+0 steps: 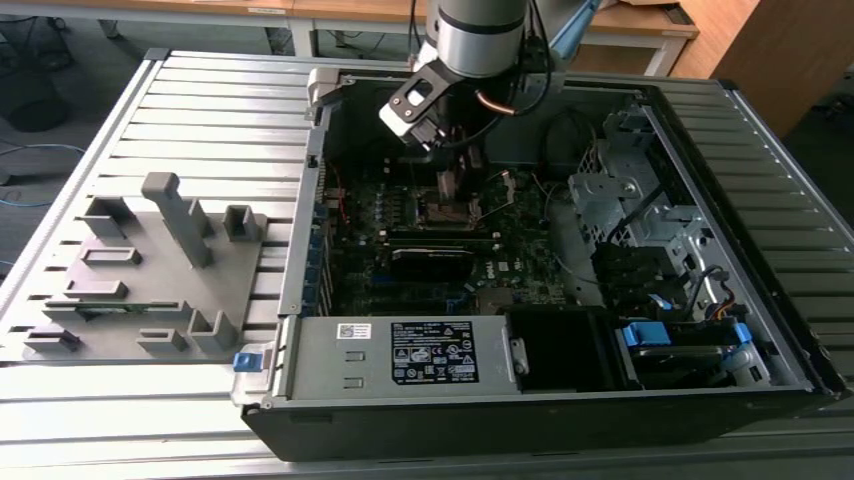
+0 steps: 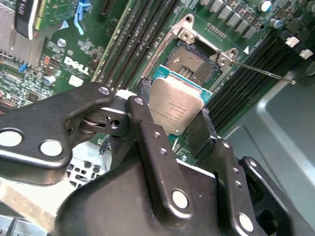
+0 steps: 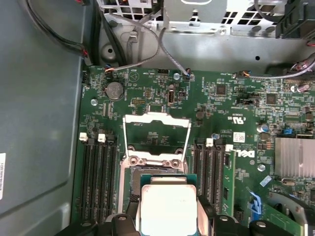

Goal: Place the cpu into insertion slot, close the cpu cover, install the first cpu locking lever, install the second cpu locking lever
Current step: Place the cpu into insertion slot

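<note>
Trouble likeliest at the insertion slot [image 2: 194, 61] itself: bent contacts from a tilted or off-centre descent, judging by the cpu [image 2: 173, 115] hanging partly over the socket's near rim, not yet seated. Gripped by the claw [image 2: 174, 101], clamped tight on two opposite edges of the chip, grey metal top facing the cameras in both wrist views. Also a chance of slipping out of so narrow an edge grip, of a wrong-way-round drop with corner mark unmatched, or of a fingertip [image 2: 206, 125] knocking the silver rim on the way down. Raised cpu cover [image 3: 156, 118] standing open beyond the socket; could tip back onto chip or claw after a bump. Thin locking lever [image 2: 261, 72] sticking out sideways, easy to snag.

Counted: one cpu, one insertion slot, one cpu cover, one claw with two fingers; one lever rod plainly seen, a second not made out; two banks of long black memory slots [image 3: 98, 182], one either side of the socket. In the exterior view, all this in the upper middle of the frame, inside one open computer case [image 1: 534, 430] on the slatted counter [image 1: 200, 120], with one grey fixture tray [image 1: 134, 290] at the exterior view's left
</note>
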Controlling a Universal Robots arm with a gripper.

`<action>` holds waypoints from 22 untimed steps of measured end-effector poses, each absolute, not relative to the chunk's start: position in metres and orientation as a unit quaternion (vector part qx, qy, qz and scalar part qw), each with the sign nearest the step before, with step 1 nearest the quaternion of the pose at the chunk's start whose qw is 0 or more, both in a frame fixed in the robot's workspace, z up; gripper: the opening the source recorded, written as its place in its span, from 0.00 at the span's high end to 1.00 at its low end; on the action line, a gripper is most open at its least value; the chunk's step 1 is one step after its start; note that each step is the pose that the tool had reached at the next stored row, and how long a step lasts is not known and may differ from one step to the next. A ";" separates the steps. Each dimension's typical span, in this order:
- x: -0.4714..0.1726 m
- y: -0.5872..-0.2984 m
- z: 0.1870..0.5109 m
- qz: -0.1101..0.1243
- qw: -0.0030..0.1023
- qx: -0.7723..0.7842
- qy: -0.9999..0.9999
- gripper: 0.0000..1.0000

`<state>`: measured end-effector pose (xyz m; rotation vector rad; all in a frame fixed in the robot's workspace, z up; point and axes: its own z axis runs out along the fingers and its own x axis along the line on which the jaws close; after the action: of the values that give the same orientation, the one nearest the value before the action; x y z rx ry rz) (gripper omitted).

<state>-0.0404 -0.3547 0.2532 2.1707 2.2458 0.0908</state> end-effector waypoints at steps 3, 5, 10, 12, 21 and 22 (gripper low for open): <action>-0.041 -0.352 0.252 0.029 0.008 0.695 0.719 0.46; -0.041 -0.351 0.250 0.029 0.008 0.695 0.719 0.46; -0.041 -0.349 0.246 0.029 0.008 0.695 0.719 0.46; -0.041 -0.349 0.246 0.029 0.008 0.695 0.719 0.46; -0.041 -0.349 0.240 0.029 0.008 0.695 0.719 0.46; -0.041 -0.349 0.240 0.029 0.008 0.695 0.719 0.46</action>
<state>-0.0407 -0.3492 0.2401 2.1707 2.2457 0.0906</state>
